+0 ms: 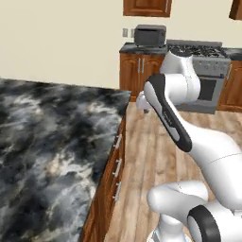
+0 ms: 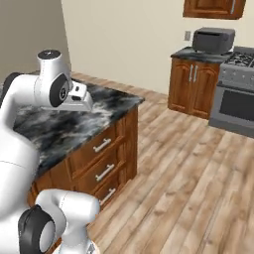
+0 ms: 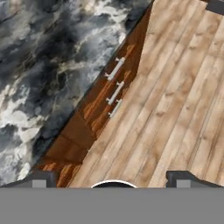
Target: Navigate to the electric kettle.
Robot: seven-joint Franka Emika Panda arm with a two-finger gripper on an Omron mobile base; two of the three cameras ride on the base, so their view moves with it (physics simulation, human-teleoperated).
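Marble island counter (image 1: 47, 142) beside drawers (image 2: 101, 163)

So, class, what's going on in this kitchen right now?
The white arm on its driving base stands on the wooden floor beside a marble-topped island with drawers. It holds nothing; the jaws stand apart in the hand view. A dark toaster oven sits on the far counter beside the stove. No kettle is reached yet.
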